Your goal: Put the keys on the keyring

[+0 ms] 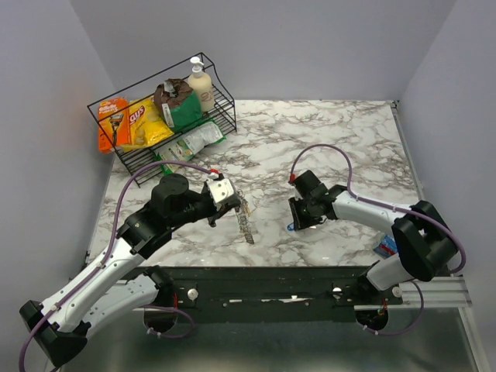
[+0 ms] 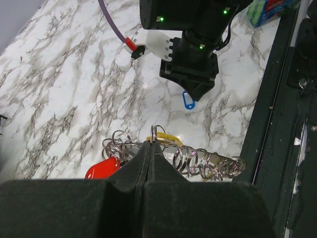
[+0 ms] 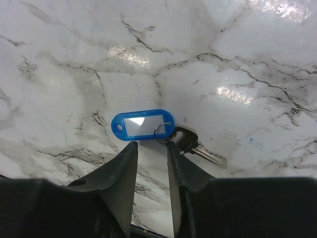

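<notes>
Keyring pinched in left end effector, right end effector apart, key just beyond its tips

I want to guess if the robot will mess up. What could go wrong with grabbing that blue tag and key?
The blue tag lies flat on the slick marble table, so the right gripper might scrape past it or nip only the little ring joining it to the key. The left gripper pinches the keyring by thin wire, with a red tag and loops hanging from it, so it could twist or slip.
</notes>
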Available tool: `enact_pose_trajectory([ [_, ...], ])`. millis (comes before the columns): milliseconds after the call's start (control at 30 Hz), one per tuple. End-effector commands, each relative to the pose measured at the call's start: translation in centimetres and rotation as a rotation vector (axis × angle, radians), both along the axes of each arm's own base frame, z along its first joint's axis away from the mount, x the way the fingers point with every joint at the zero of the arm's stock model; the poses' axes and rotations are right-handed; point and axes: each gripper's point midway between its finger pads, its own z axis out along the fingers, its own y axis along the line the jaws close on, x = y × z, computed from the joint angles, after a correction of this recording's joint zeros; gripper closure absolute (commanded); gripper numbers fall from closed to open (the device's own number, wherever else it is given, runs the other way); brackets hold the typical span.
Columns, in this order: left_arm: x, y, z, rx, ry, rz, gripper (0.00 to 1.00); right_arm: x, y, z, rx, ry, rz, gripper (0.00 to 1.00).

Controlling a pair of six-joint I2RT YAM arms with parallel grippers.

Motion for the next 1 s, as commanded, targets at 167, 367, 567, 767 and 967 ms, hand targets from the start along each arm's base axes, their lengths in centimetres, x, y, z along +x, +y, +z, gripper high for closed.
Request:
enact_pose_trajectory([
  [167, 0.1, -0.2, 1.9, -0.041, -0.058, -0.005, 1.00, 1.5, 0.9, 0.4, -0.014, -0.021, 0.022, 0.88],
  [367, 0.0, -0.2, 1.7, -0.036, -0.056, -0.008, 1.00, 2.1, 4.0, 3.7, 0.145, -0.090, 0.105, 1.00],
  [567, 0.0, -0.2, 1.8, -0.037, -0.057, -0.009, 1.00, 2.7, 3.0, 4.4, 0.108, -0.139, 0.080, 0.80],
  [767, 0.0, -0.2, 1.7, -0.036, -0.056, -0.008, 1.00, 2.0, 1.8, 1.8, 0.018, -0.072, 0.070, 0.53],
  [967, 0.0, -0.2, 1.8, -0.036, -0.060, -0.010, 1.00, 2.1, 1.5, 0.6, -0.017, -0.039, 0.065, 0.51],
])
